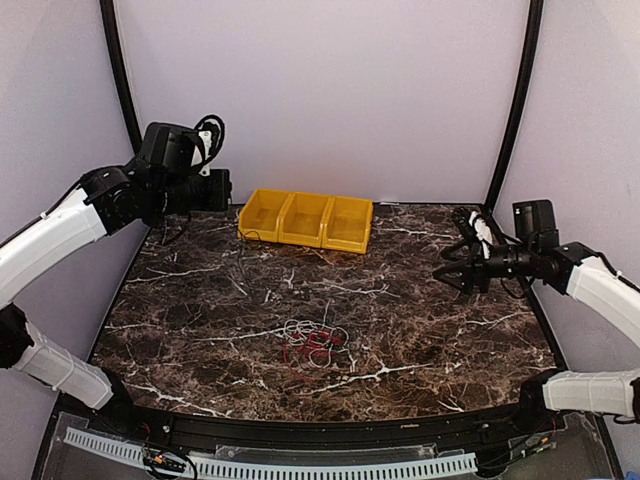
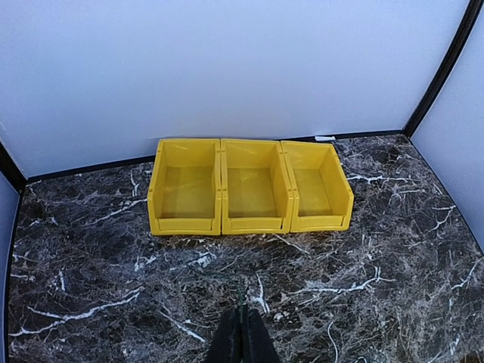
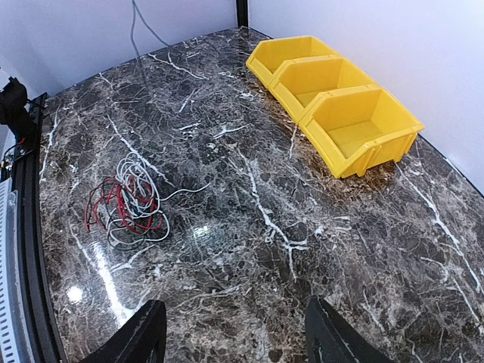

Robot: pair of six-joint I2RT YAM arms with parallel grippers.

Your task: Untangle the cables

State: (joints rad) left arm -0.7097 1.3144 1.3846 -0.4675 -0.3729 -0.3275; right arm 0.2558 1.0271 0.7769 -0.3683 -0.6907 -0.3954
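Top external: cables [image 1: 316,346] lie bunched, untouched. One outer loop should be pinched by the spread right end effector [image 1: 448,276]; the left end effector [image 2: 242,340] is pressed together.

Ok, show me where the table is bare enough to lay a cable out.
Bare marble runs between the yellow bins and the cables, and on both sides of the tangle out to the table edges; the right strip sits by the open right claw. Crowded only at the bundle, front centre, and along the back bin row.
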